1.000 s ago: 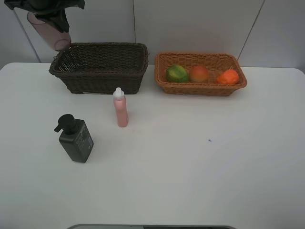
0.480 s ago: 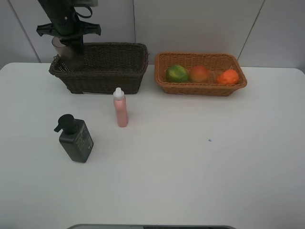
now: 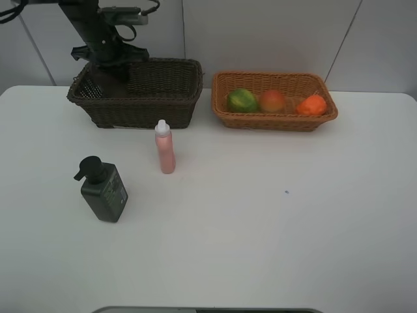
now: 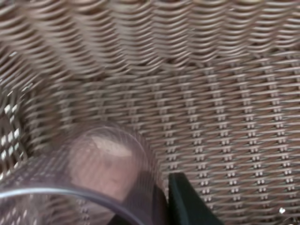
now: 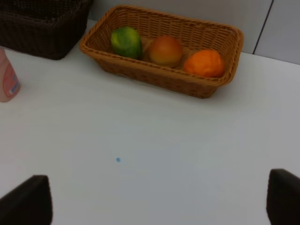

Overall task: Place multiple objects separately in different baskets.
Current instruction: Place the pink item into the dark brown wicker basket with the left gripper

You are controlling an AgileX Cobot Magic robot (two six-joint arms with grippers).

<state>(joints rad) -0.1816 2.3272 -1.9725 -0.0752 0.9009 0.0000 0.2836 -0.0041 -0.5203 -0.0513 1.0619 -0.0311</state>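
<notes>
Two wicker baskets on a white desk (image 3: 260, 222), left arm (image 3: 98, 32) reaching into one
Only the left wrist view shows the translucent pinkish cup (image 4: 89, 173): it is down inside the deep dark brown wicker basket (image 3: 163, 98), near a corner of the weave, its wall pinched by the left gripper (image 4: 161, 204). From the high camera the arm slants down over that basket's left end and the cup is hidden. The right wrist view alone shows the right gripper (image 5: 157, 201), spread wide above bare desk, holding nothing. A green round fruit (image 3: 242, 100), red-yellow peach (image 3: 272, 100) and orange (image 3: 312, 105) lie in the shallow light orange-brown wicker basket (image 3: 273, 122). A slim pink bottle with white cap (image 3: 165, 149) and dark green pump bottle (image 3: 103, 190) stand before the dark basket, with open desk to their right
</notes>
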